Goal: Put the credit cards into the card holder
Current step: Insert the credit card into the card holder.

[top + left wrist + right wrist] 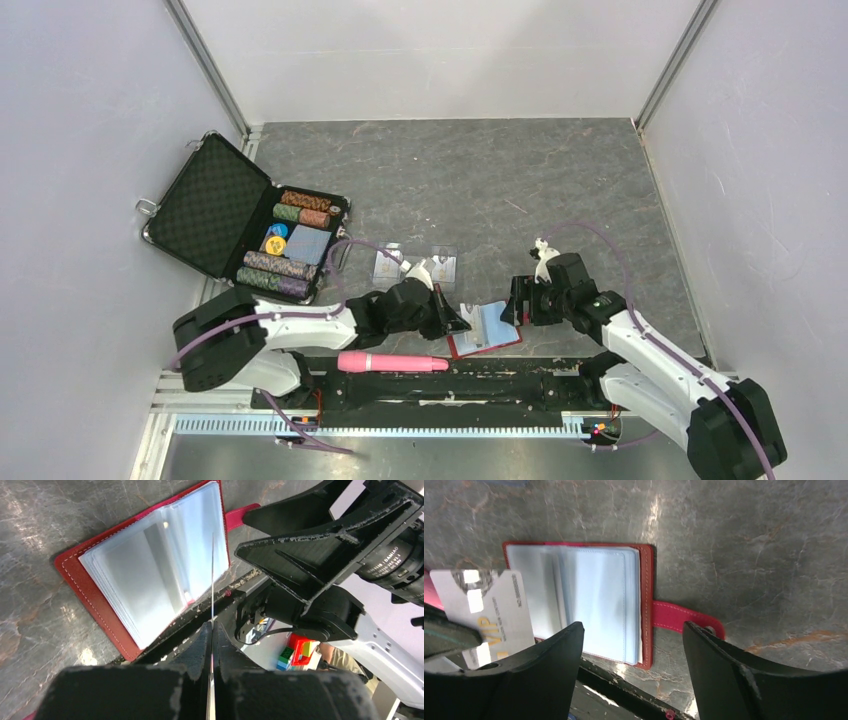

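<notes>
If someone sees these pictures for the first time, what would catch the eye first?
The open red card holder lies near the middle of the table's front edge. The left pincer is shut on a pale card with gold lettering beside its pockets, while the right pincer stands open above the snap tab. At the far left, an open black case shows rows of poker chips.

Bright; glare on card holder (150, 570)
</notes>
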Robot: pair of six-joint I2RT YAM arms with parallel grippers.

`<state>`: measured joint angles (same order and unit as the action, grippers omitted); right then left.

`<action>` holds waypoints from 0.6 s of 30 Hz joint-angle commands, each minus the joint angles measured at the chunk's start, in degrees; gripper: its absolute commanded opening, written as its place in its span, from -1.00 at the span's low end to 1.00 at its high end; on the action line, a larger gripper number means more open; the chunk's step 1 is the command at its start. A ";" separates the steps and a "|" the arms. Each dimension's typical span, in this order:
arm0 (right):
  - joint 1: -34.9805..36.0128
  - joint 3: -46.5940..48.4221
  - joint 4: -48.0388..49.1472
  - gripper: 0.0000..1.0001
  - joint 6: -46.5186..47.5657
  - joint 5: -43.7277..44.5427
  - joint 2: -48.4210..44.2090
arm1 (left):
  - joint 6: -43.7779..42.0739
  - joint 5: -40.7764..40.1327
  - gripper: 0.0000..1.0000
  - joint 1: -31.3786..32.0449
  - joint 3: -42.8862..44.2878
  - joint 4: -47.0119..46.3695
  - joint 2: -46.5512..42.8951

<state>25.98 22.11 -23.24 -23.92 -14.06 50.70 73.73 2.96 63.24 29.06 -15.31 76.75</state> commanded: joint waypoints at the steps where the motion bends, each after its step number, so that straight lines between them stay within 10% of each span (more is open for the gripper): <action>1: -0.14 -3.34 1.57 0.42 -0.54 -3.11 0.12 | 3.80 -5.22 -0.96 1.70 -0.10 -8.49 4.04; 18: -0.18 -18.09 11.89 0.03 -12.85 -15.48 -9.32 | 2.49 -7.46 -0.95 2.25 -5.18 -5.66 1.62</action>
<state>25.69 7.09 -8.93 -34.76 -28.71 41.50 75.85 -2.52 65.12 24.10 -20.69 81.17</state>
